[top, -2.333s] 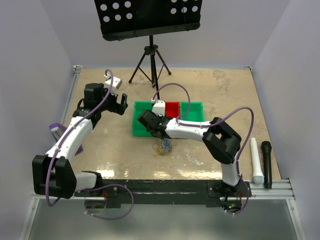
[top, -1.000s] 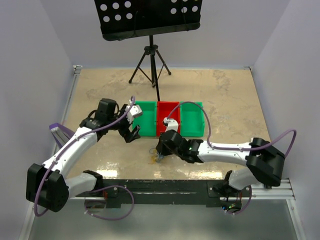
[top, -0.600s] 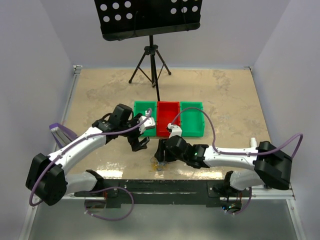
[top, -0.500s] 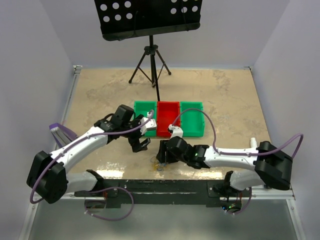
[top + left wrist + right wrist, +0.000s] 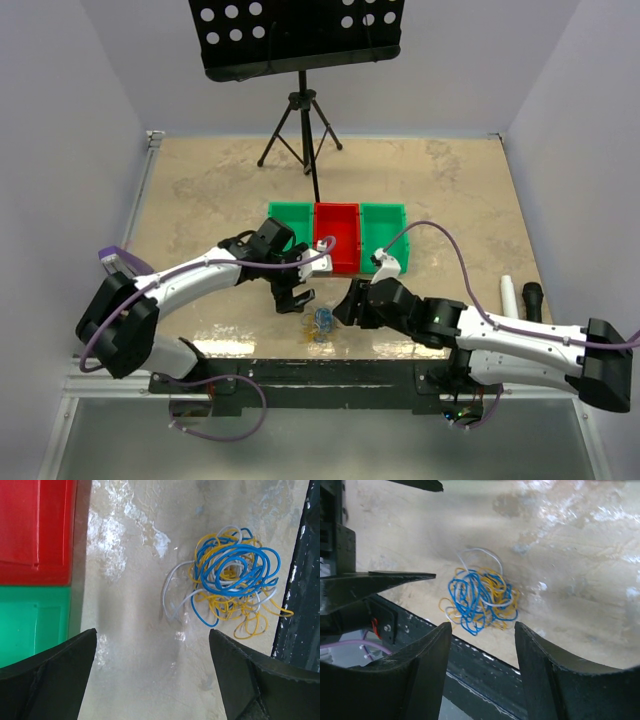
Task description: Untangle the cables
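The cables [image 5: 322, 321] lie as one small tangled clump of blue, yellow and white strands on the table, close to the black front rail. In the left wrist view the cables [image 5: 230, 582] sit ahead and to the right of my left gripper [image 5: 152, 680], which is wide open and empty over bare table. In the top view the left gripper [image 5: 296, 298] hovers just left of the clump and the right gripper [image 5: 346, 307] just right of it. In the right wrist view the cables [image 5: 480, 600] rest on the table beyond my right gripper [image 5: 482, 670], whose jaws stand apart with nothing between them.
A row of green and red bins [image 5: 337, 235] stands just behind the clump. The black front rail [image 5: 330, 365] runs right beside it. A tripod music stand [image 5: 300, 120] is at the back, and a white tube [image 5: 513, 315] and a black microphone [image 5: 533, 320] lie at the right edge.
The right gripper has let go of the clump and drawn back to its right. The left gripper has swung in toward the clump from the left, still open.
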`<state>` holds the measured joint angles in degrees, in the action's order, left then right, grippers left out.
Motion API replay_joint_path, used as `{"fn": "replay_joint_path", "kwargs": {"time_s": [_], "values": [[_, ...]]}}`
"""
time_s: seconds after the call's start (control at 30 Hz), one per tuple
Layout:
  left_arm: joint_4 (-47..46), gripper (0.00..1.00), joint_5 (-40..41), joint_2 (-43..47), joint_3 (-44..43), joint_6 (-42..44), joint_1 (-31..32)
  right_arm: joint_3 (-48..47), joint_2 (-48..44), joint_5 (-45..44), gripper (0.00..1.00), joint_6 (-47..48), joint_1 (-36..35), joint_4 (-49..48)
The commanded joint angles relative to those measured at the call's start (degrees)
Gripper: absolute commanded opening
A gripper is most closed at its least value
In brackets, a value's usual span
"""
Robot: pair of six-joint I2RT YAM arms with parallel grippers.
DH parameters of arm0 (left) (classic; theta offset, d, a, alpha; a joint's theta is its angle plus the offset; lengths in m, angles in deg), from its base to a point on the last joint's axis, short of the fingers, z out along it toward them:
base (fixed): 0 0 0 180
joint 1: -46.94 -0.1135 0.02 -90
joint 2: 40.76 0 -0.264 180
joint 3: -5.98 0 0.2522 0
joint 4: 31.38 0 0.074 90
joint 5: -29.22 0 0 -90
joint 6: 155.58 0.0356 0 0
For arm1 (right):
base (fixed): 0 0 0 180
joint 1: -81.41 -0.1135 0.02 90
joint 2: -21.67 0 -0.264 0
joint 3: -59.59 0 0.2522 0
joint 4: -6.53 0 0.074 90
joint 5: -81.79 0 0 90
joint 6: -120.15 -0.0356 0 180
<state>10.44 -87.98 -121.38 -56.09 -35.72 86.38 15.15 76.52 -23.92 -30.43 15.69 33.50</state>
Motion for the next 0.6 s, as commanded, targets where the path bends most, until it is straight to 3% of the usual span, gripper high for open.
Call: {"fn": "replay_joint_path", "kwargs": {"time_s": [0.0,0.27,0.43,0.57], "values": [[-4.49,0.97,-2.86,-2.43,-2.57,2.56,1.69,1.32,-2.38,-1.34,0.57,-3.58,0.06,3.75],[-7.66,0.84,-4.7,-6.39,-1.7,4.06,1.96,1.94,-2.91,-1.87,0.56,-3.58,0.06,4.19],[-9.69,0.49,-5.05,-7.09,-0.64,4.58,1.96,2.2,-1.68,-1.52,0.56,-2.97,0.06,2.35],[-8.46,0.36,-7.6,-5.87,-0.38,4.32,1.96,2.9,-0.27,-0.73,0.55,-2.44,0.06,0.59]]}}
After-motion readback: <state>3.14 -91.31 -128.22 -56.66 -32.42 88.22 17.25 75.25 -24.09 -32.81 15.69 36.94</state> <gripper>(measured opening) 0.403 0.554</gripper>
